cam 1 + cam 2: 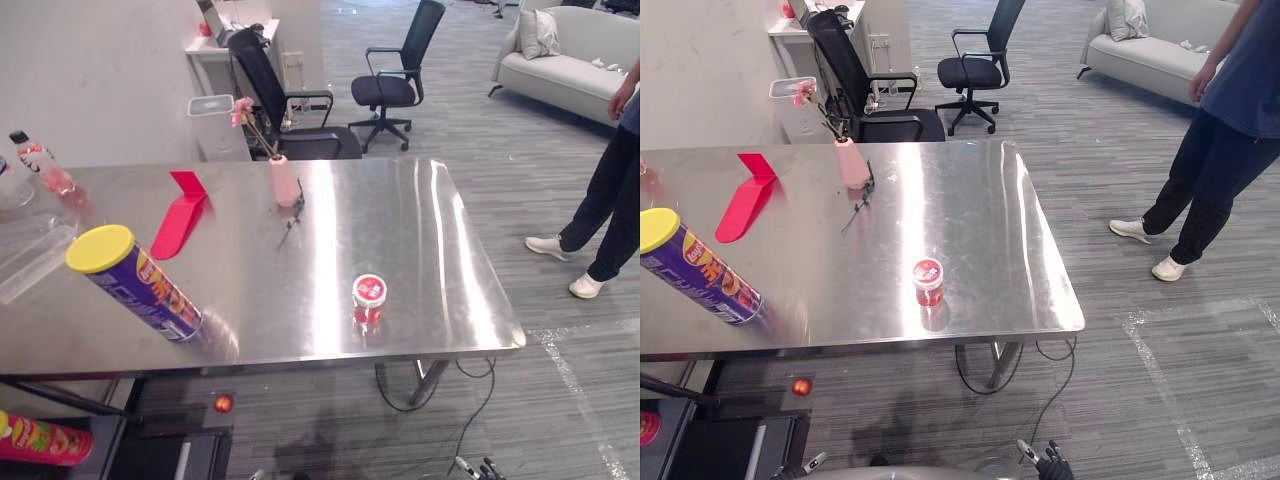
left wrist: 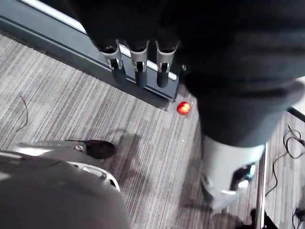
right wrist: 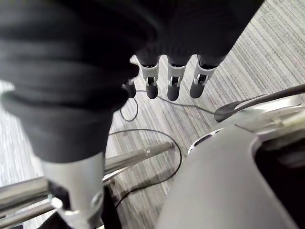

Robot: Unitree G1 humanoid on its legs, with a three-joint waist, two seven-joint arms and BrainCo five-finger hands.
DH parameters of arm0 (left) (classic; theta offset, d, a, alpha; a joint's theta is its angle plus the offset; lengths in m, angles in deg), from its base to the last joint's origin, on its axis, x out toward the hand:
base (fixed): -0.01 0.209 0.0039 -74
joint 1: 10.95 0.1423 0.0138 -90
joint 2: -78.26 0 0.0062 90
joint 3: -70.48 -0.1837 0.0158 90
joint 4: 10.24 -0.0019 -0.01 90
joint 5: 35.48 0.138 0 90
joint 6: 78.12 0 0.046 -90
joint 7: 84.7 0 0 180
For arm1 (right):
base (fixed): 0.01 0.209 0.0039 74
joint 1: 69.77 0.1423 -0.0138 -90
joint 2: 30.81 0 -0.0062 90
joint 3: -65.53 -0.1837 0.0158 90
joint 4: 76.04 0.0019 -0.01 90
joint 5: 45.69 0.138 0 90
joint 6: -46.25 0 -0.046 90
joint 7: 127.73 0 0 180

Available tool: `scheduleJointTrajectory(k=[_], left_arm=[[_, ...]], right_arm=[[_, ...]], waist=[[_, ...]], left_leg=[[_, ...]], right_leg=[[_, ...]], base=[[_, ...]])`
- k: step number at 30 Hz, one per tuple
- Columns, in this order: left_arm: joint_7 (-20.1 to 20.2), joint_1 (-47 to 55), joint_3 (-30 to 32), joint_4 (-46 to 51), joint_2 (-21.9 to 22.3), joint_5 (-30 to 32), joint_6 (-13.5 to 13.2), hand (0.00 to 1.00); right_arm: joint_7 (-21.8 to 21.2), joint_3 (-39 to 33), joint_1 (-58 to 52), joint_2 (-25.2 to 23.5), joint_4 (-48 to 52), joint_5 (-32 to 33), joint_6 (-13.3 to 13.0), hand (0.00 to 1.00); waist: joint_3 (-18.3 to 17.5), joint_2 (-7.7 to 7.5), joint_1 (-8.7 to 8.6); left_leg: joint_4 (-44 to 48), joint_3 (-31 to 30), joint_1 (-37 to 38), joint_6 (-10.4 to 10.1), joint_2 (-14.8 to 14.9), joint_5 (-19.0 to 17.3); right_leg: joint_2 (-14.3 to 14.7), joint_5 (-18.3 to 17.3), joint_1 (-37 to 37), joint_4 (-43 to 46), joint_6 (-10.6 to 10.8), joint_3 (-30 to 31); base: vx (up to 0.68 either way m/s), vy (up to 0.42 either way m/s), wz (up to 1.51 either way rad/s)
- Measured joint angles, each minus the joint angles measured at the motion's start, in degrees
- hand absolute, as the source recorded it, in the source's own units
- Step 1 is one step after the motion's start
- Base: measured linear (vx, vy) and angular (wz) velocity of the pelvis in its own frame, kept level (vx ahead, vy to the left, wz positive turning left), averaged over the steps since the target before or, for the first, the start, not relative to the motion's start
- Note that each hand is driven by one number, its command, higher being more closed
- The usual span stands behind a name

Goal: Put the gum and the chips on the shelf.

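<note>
Purple chips can [image 1: 135, 283] with a yellow lid, seemingly standing on its end near the front left edge of the steel table [image 1: 420, 220]; small gum tub [image 1: 369, 292] with a red and white top, standing near the front edge, well apart from the can. Left hand [image 2: 138, 62] hanging low over the floor, fingers straight and loose, holding nothing; right hand [image 3: 174, 78] just the same, fingers straight, nothing inside. Looks like the very start, with nothing picked up yet. To do this step well: lift a hand up over the table edge first, go for the gum with the right hand as the nearer one, pinch round the sides and lift straight up; wrap the left hand round the middle of the can to stop any tipping. Counting: one gum tub, one purple chips can, one red can [image 1: 40, 440] down low at the left, one pink vase [image 1: 284, 180], one red stand [image 1: 180, 222], one bottle [image 1: 42, 165], one red ball [image 1: 223, 403] on the floor, two hands, one person [image 1: 1210, 190] off to the right
</note>
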Motion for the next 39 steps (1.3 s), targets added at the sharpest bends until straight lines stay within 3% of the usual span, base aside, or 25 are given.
scheduleJointTrajectory(k=[6, 15, 21, 29, 35, 39], left_arm=[[0.9, 0.1, -0.5, -1.6, 0.6, 0.0, 0.2, 0.00], [0.6, 0.1, 0.9, -1.7, -0.6, 0.0, 0.2, 0.00], [0.9, 0.5, 4.3, -1.3, -1.2, 2.0, 0.6, 0.00], [1.0, 1.5, 8.3, 2.2, -0.2, 2.0, 1.0, 0.00], [1.0, 1.9, 8.6, 3.9, 0.5, 2.0, 1.8, 0.00], [1.0, 3.0, 7.7, 6.4, 0.6, 2.3, 2.2, 0.00]], right_arm=[[4.4, -2.5, 0.0, 0.2, -1.1, 2.7, 0.7, 0.00], [9.4, -9.5, 1.2, -1.8, -3.2, 11.0, 0.7, 0.00], [12.1, -19.8, 1.7, -1.0, -2.2, 14.0, -0.1, 0.00], [14.4, -34.0, 3.5, 5.6, 10.1, 16.3, -2.3, 0.00], [18.2, -34.5, 5.4, 9.2, 25.8, 14.9, -4.4, 0.00], [19.3, -30.4, 7.8, 11.7, 37.9, 9.9, -4.6, 0.00]], waist=[[-0.1, 1.36, 0.01], [-0.5, -1.11, 1.30], [-1.4, -3.11, 1.52], [-1.6, -2.99, 1.45], [-2.0, -2.97, 1.34], [-2.8, -2.47, 1.09]], left_leg=[[0.0, -0.3, -0.1, -0.1, 0.4, 0.2], [0.0, 1.4, -0.1, -1.0, 1.2, -0.5], [0.0, 3.7, 1.9, -1.8, 1.8, -1.9], [0.0, 6.1, 3.5, -2.0, 2.0, -3.3], [0.0, 6.6, 3.3, -2.1, 2.0, -3.6], [0.0, 7.5, 3.3, -2.3, 2.3, -3.8]], right_leg=[[0.4, -0.6, 0.0, 0.2, -0.1, -0.2], [1.5, 2.0, 1.1, -3.3, -0.5, 0.4], [2.2, 2.3, 2.3, -4.8, -1.1, 1.6], [2.3, 1.6, 2.6, -5.0, -2.4, 3.1], [2.4, 1.7, 2.1, -5.0, -2.3, 3.1], [2.6, 1.7, 1.5, -5.0, -2.2, 3.1]], base=[[-0.02, -0.015, 0.00], [0.03, 0.014, -0.08], [0.05, 0.004, -0.19], [0.02, 0.003, -0.13], [0.02, -0.005, -0.05], [0.02, -0.015, -0.08]])
